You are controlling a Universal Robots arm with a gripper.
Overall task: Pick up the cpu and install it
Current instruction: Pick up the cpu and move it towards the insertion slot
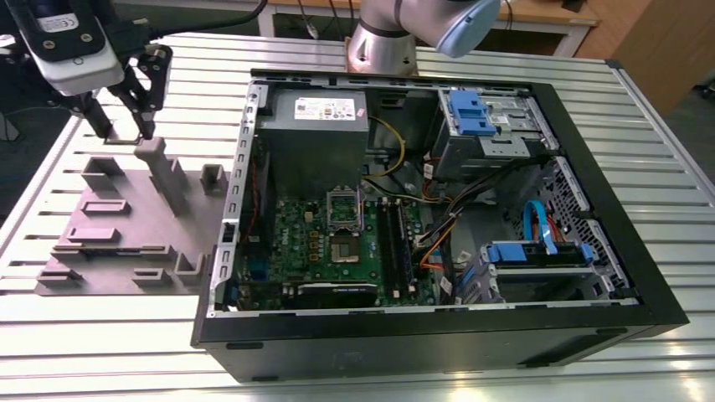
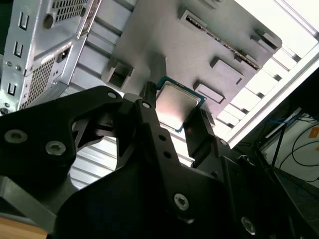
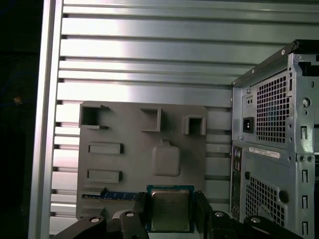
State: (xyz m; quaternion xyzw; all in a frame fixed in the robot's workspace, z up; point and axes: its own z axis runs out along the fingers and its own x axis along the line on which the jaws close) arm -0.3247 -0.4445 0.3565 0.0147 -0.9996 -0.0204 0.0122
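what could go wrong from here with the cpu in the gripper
1. The gripper pinches the cpu by two thin edges, so a jolt might tilt it or drop it onto the grey fixture plate.
2. The case wall stands between that plate and the motherboard socket; a low path across could clip it.

Small square cpu (image 3: 169, 211), silvery-grey top, blue-green rim, gripped by opposite edges in end effector (image 3: 170, 201)
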